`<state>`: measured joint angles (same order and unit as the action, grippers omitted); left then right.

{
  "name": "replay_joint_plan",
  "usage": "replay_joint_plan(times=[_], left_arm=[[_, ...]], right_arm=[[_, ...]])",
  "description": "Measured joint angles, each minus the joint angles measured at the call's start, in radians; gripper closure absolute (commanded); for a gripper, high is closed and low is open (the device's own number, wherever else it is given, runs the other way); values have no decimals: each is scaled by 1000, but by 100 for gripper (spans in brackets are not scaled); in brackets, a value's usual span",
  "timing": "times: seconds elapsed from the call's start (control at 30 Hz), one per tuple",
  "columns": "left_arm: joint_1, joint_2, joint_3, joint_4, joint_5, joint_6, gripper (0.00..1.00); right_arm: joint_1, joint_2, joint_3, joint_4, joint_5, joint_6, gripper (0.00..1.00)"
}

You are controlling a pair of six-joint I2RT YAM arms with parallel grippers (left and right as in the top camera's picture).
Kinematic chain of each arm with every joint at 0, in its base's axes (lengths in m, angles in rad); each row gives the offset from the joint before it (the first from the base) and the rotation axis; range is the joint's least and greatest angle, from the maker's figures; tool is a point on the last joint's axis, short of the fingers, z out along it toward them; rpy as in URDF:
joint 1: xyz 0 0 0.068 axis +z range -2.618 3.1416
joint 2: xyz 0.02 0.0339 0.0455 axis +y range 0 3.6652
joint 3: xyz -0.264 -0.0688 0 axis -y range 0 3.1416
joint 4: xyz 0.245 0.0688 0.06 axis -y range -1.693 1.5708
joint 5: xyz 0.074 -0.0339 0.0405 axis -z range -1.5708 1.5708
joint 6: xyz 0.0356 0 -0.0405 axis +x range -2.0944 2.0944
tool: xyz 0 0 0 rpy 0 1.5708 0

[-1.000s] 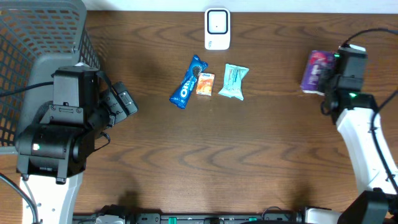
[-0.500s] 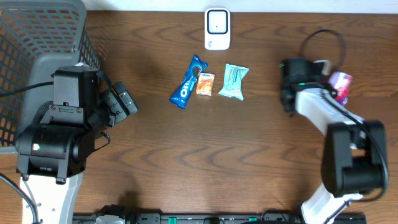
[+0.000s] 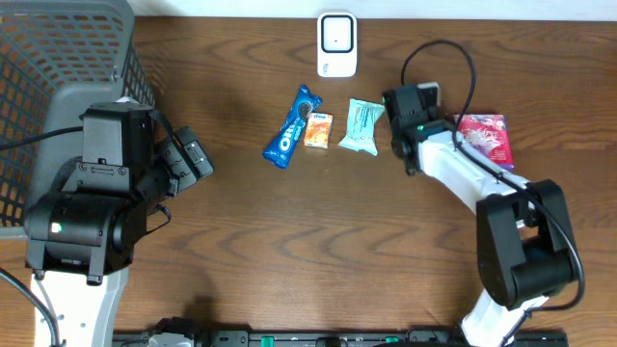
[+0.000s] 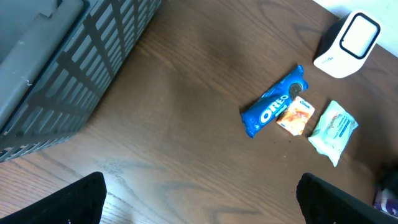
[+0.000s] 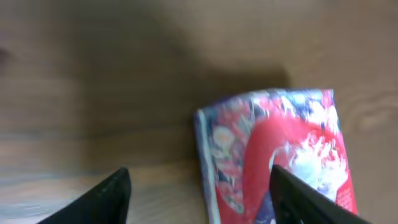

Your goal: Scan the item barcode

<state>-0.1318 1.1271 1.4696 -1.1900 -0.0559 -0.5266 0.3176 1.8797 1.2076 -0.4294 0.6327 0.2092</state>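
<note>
Right gripper [image 5: 199, 183]: its two fingers stand wide apart. It holds nothing.
Red pack [image 3: 485, 136]: it lies flat on the table [image 3: 289, 241], just beside the right arm. In the right wrist view it lies under the gripper, partly between the fingers, and no finger pinches it.
What changed: a second ago this gripper was shut and the pack was up by it, far out on the right. Now the arm has swung in toward the middle, the fingers have spread, and the pack is down.
What that means: I think the pack has just been let go. It is not at the scanner. I cannot see a barcode on it, so I cannot tell if it got scanned.
Scanner [image 3: 336, 43]: a small white box at the far edge, well apart from the red pack.
Other packs: a teal pack [image 3: 362, 126], a small orange pack [image 3: 318, 129] and a blue Oreo pack [image 3: 292, 126] lie in a row near the scanner. The teal one is nearest the right wrist.
Left gripper [image 4: 200, 186]: wide open and holding nothing, off to the left. It has not moved.
Basket [image 3: 58, 58]: a grey one in the far left corner.
Next: my guess is that a pack must be picked up and its barcode turned to the scanner.
</note>
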Motion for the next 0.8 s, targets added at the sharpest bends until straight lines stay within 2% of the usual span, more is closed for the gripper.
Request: replay_joint_plan(times=[0.23, 0.43, 0.5, 0.57, 0.67, 0.8], left_arm=[[0, 0, 0, 0, 0, 0, 2], [0, 0, 0, 0, 0, 0, 2], [0, 0, 0, 0, 0, 0, 2], [0, 0, 0, 0, 0, 0, 2], [0, 0, 0, 0, 0, 0, 2], [0, 0, 0, 0, 0, 0, 2]], right_arm=[[-117, -145, 114, -79, -149, 15, 19], [-370, -186, 122, -126, -297, -2, 18], [-470, -175, 122, -137, -405, -34, 13], [-577, -154, 122, -143, -557, -83, 13], [-700, -101, 122, -153, -747, -130, 21], [-786, -10, 122, -164, -959, -181, 23]])
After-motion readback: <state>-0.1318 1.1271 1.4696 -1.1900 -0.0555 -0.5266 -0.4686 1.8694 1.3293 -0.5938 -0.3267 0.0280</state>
